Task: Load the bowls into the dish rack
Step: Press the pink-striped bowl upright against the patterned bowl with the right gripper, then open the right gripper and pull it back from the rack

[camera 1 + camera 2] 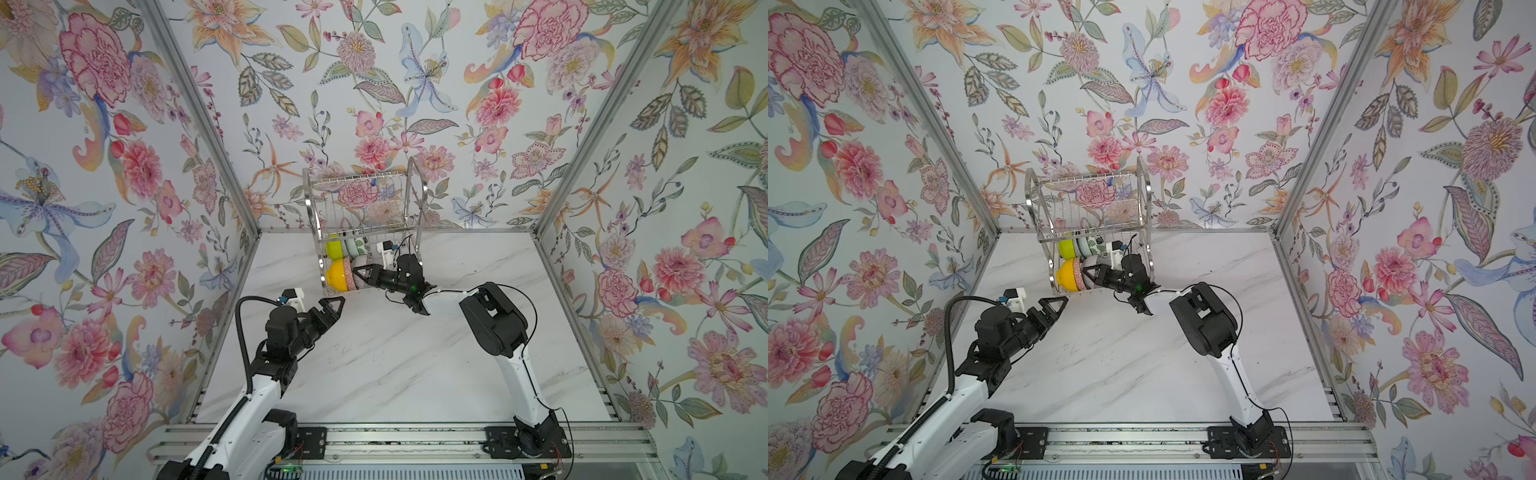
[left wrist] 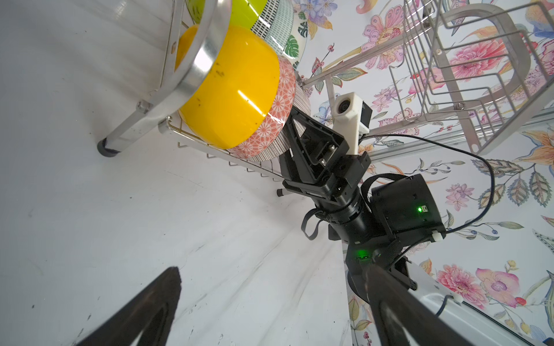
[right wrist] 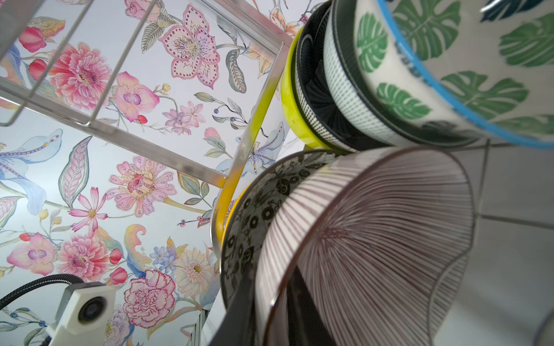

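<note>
Table (image 1: 395, 365): white marble top; from my remote seat I see nothing loose on it.
Dish rack (image 1: 419, 195): 2-tier silver wire, at the table's far edge, a bit left of centre. Upper tier holds no bowls.
L gripper (image 1: 334, 311): jaws spread wide, nothing between them; hangs over the table just off the rack's near-left foot.
R gripper (image 1: 358, 272): reaching into the lower tier from the right. Fingers sit astride the rim of the striped bowl (image 3: 374, 233), one inside, one outside. Clamped or let go, I can't tell.
Near row, lower tier: yellow bowl (image 2: 227, 87), coral-patterned bowl (image 2: 269, 119), then the striped one, all on edge and nested.
Far row, lower tier: lime bowl (image 1: 333, 248), dotted bowl (image 3: 344, 99), leaf-print bowl (image 3: 449, 60), also on edge.
</note>
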